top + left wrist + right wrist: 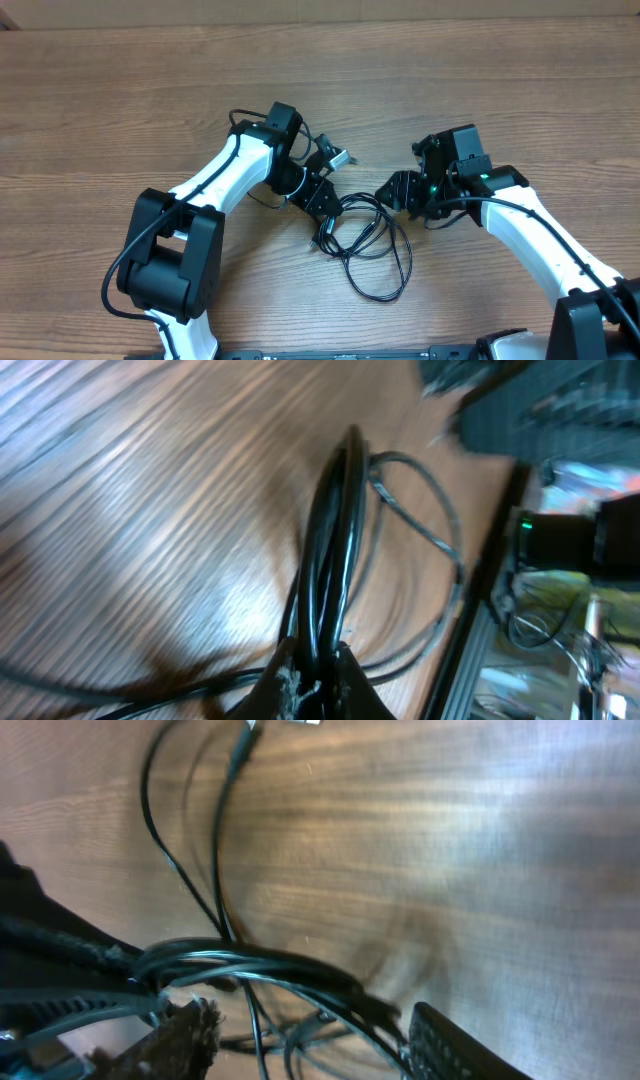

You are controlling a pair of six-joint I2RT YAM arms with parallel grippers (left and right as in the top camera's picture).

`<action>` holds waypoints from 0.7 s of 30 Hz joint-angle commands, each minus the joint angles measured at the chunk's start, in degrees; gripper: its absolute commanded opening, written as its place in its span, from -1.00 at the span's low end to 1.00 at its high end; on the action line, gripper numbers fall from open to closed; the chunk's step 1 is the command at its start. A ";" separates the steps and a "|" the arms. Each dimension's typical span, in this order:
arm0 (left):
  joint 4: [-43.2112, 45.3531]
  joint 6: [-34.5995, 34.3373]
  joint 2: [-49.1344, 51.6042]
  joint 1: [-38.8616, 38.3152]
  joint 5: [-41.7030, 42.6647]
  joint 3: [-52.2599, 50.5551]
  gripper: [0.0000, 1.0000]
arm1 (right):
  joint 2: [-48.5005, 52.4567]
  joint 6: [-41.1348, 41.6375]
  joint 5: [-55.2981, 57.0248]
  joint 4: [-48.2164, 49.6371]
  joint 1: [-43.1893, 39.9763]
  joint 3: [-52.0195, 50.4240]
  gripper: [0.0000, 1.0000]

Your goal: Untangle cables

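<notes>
The cables (372,250) are thin black cords tangled in loose loops at the table's middle front. A silver-tipped plug (341,157) lies behind them. My left gripper (322,198) is at the tangle's left side. In the left wrist view it (315,678) is shut on a bundle of black cable strands (335,540) that runs away from the fingers. My right gripper (393,190) is at the tangle's right side. In the right wrist view its fingers (320,1035) are wide apart, with several cable strands (260,965) crossing between them. A plug end (240,750) shows at the top.
Wooden table (120,100) all round. The two arms converge on the tangle from left and right. The table's front rail (470,650) and robot base parts (570,540) show at the right of the left wrist view.
</notes>
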 commanded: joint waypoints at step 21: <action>-1.25 5.49 -1.64 0.09 12.74 0.37 -0.92 | 0.07 -7.50 5.55 4.42 7.67 0.11 -0.17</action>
